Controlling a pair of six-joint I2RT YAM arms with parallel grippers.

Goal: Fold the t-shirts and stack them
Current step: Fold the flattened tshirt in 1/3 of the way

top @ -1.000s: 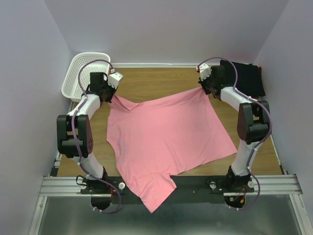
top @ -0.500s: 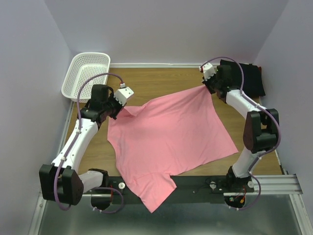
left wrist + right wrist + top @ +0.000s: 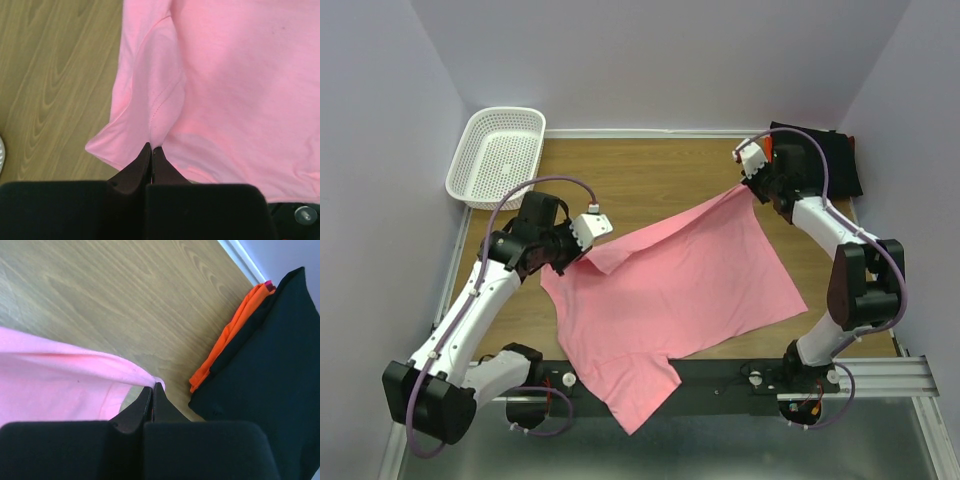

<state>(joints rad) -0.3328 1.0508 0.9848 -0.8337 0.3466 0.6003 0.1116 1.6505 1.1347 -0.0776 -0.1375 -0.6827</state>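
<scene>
**A:** Where's the shirt (image 3: 670, 290)?

**B:** It's the pink one, spread over the middle of the table (image 3: 640, 170). Its near end hangs over the rail (image 3: 880, 368) at the front edge, and both far corners are lifted off the wood.

**A:** Held by what?

**B:** The left gripper (image 3: 151, 149) has its fingers pressed together on the far left corner, with a fold of cloth bunched just past the tips. The right gripper (image 3: 152, 386) pinches the far right corner the same way, and the hem runs taut and thin from its tips.

**A:** What's around it?

**B:** A white basket (image 3: 498, 155) sits in the table's far left corner, well apart from the shirt. At the far right lies a folded black cloth (image 3: 825, 160) with an orange cloth (image 3: 232, 335) under it, whose edge pokes out on the side facing the right gripper.

**A:** Is that pile in the way?

**B:** It's near the right gripper, but bare wood shows between them in the wrist view.

**A:** Textures and shapes?

**B:** The shirt is a soft, matte knit with shallow creases, and a stitched hem line shows near the left fingers. The table is smooth, with a wavy wood grain. The basket is perforated plastic, a rounded rectangle. The black cloth lies flat with straight edges.
</scene>
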